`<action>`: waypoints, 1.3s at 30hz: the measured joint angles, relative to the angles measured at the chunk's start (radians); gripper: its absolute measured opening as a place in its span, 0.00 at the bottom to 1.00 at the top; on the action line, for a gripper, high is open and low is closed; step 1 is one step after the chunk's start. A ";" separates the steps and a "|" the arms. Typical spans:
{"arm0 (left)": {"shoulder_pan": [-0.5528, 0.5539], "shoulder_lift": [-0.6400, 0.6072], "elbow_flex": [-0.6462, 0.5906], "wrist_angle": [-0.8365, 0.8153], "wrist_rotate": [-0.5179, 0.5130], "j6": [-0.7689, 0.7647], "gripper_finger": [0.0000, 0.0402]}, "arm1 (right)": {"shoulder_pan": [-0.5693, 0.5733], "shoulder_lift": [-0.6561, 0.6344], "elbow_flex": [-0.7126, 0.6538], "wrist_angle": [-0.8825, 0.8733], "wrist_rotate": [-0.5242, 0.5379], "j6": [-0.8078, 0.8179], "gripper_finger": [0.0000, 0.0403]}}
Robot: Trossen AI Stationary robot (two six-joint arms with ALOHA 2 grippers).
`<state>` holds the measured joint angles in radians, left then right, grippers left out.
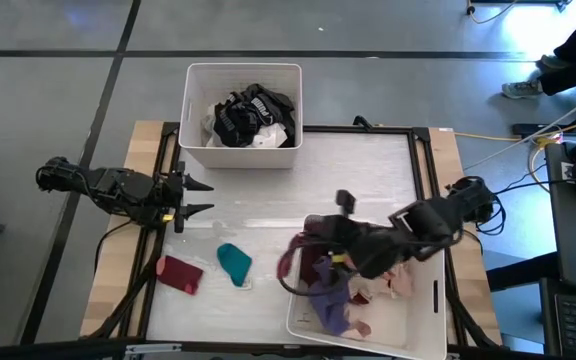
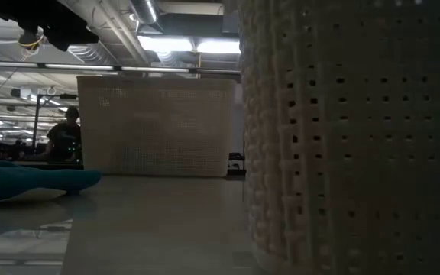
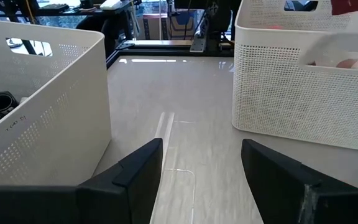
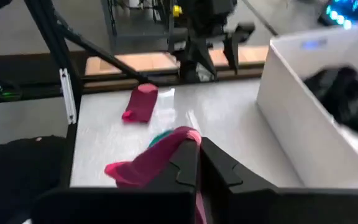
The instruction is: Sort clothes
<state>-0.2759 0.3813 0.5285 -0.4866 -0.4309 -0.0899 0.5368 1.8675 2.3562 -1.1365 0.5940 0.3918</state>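
Table: white work surface [image 1: 368, 180] framed by dark rails, filling the middle of the high view.
Far bin: white plastic bin [image 1: 243, 115] at the upper centre of the high view, holding black-and-white garments [image 1: 251, 115] heaped inside it.
Near bin: second white bin [image 1: 423, 310] at the lower right of the high view, with pink, purple and pale clothes [image 1: 343, 300] piled inside it.
Loose items: teal garment [image 1: 234, 262] lying flat on the table at lower centre-left of the high view; maroon garment [image 1: 180, 273] just left of it, apart from it, near the table's left rail.
Left gripper: left gripper [image 1: 196, 197] at the left edge of the table in the high view, fingers spread apart with nothing between them; in its wrist view the two dark fingers [image 3: 135, 177] frame bare table, with one bin on each side of the picture.
Right gripper: right gripper [image 1: 303, 262] at the left rim of the near bin, lower centre of the high view, fingers pressed together on a pink garment [image 4: 151, 162] that drapes from the tips (seen at the lower centre of the right wrist view, hanging above the table).
Low view: perforated wall of the near bin [image 2: 350, 137] fills the right half; the far bin [image 2: 155, 126] stands behind at centre; the teal garment [image 2: 37, 182] lies at the left edge.
Room: a person [image 2: 66, 137] stands far off at the left of the low view.
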 joint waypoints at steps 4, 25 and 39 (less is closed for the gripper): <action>0.000 0.000 0.000 0.000 0.000 -0.001 0.52 | 0.047 -0.016 0.000 -0.131 0.037 0.162 0.01; 0.000 0.000 0.000 0.000 0.000 -0.015 0.52 | 0.170 -0.018 -0.084 -0.434 -0.085 0.849 0.01; 0.000 0.001 0.000 -0.006 0.000 -0.020 0.52 | 0.123 -0.015 -0.354 -0.434 -0.272 0.966 0.36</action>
<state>-0.2760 0.3820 0.5285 -0.4925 -0.4309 -0.1101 0.6601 1.8526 2.0023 -1.5709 0.3217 1.3578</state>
